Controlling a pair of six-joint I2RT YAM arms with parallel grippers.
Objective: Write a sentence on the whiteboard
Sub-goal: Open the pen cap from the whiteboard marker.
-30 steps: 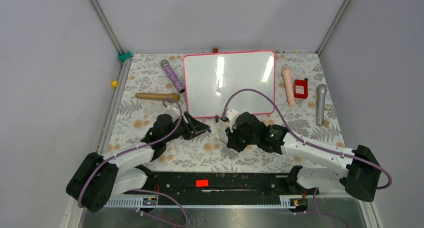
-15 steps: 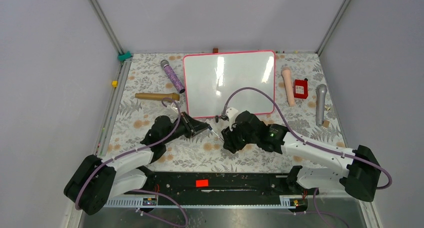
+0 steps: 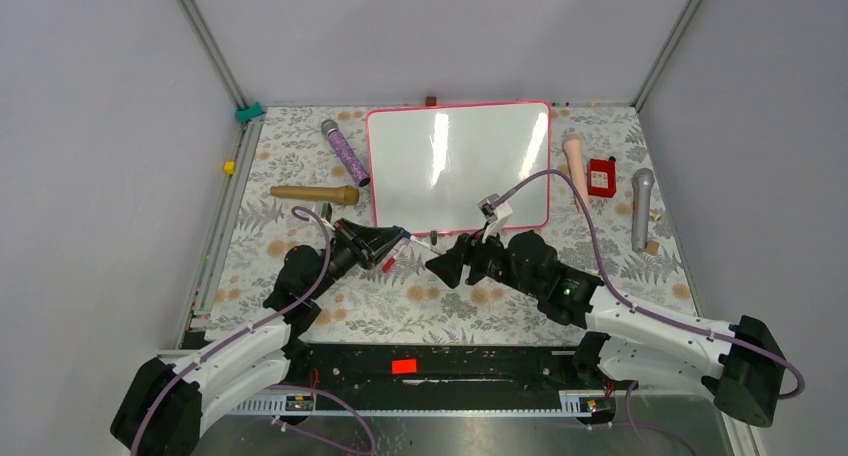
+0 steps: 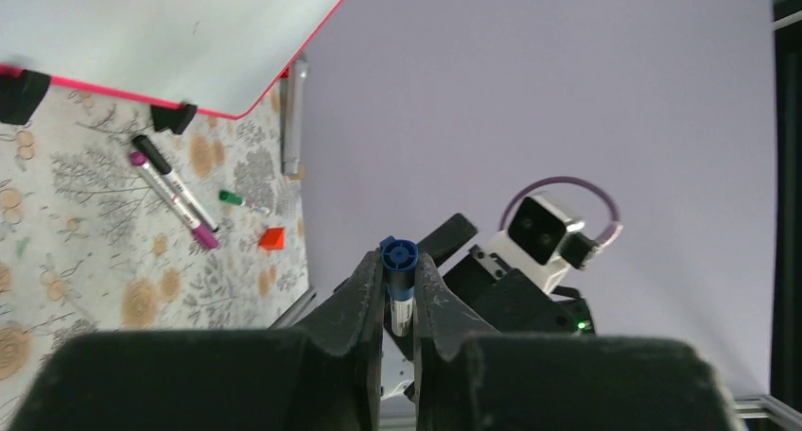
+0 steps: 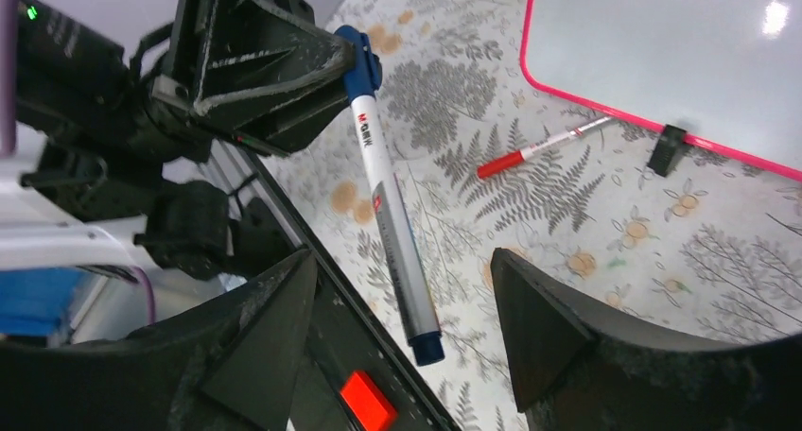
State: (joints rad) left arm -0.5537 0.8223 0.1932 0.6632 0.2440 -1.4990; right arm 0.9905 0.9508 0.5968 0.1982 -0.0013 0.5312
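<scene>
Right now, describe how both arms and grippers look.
The left arm and right arm have black joints and white links, each with a purple cable. The left gripper and right gripper have black wedge-shaped fingers. A green light glows on the right arm.

Both arms stretched inward, grippers faced toward each other; left gripper clamped on the blue marker; right gripper spread wide

Robotics lab test cell: left arm and right arm bolted to a black rail along a floral-clothed table, boxed in by plain grey panels on metal posts.
</scene>
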